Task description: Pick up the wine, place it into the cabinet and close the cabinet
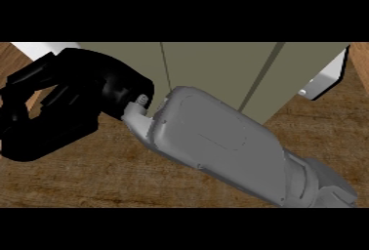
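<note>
Wood-grain desk [86, 180] fills the lower part of what we see, and a grey-green cabinet [216, 68] stands across the top of the head view, with thin vertical seams running down its front. At its right edge we make out a white panel [328, 78], set at an angle beside the cabinet.

One grey forearm [231, 146] crosses the view from the lower right up toward the left, ending in a black hand [65, 107] at the left side over the desk, in front of the cabinet's left part. Coming in from the right, we take it for the right hand. Its fingers [29, 80] are curled inward, bent round toward the palm; we cannot tell whether anything sits inside them, since the hand hides that space.

We cannot see the wine anywhere in this view. The left hand does not show.
</note>
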`<state>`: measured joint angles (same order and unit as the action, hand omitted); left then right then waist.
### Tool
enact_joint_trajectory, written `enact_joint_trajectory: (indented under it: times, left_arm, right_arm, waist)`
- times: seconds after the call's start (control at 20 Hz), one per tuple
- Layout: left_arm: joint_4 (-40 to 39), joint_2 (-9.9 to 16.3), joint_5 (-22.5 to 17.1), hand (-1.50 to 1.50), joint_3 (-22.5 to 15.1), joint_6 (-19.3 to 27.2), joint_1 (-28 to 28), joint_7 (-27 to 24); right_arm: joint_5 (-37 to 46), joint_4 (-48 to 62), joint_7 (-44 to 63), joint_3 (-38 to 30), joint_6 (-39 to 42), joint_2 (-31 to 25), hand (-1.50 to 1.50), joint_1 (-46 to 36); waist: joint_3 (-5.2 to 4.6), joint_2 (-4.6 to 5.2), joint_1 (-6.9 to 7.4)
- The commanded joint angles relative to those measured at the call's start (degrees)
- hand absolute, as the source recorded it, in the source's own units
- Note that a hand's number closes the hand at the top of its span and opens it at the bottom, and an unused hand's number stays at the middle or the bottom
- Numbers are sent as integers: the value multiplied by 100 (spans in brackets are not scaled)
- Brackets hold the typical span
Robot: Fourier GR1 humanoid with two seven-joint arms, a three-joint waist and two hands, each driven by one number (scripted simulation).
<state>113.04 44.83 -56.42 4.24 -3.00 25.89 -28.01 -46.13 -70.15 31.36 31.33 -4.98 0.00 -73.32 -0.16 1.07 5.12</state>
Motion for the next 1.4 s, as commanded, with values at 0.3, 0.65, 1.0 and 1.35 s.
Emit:
enact_joint_trajectory:
  times: [0.3, 0.65, 1.0, 1.35]
  left_arm:
    - [-61, 99, -381, -150, 574, -236, 58, 294]
    - [-32, 136, -260, -150, 578, -213, 7, 356]
    - [257, -6, -375, -150, 324, -305, 63, 443]
    - [467, 9, -476, -150, 123, -148, -88, 668]
  right_arm:
    - [391, 2535, -1549, -850, 856, -205, 150, -544]
    - [574, 2921, -2129, -807, 785, -537, 150, -161]
    - [459, 3033, -2461, -985, 862, -882, 150, 46]
    - [314, 3083, -2664, -991, 967, -885, 150, 22]
  waist:
    - [8, -13, -163]
    - [8, 36, -288]
    - [9, 52, -358]
    - [9, 76, -504]
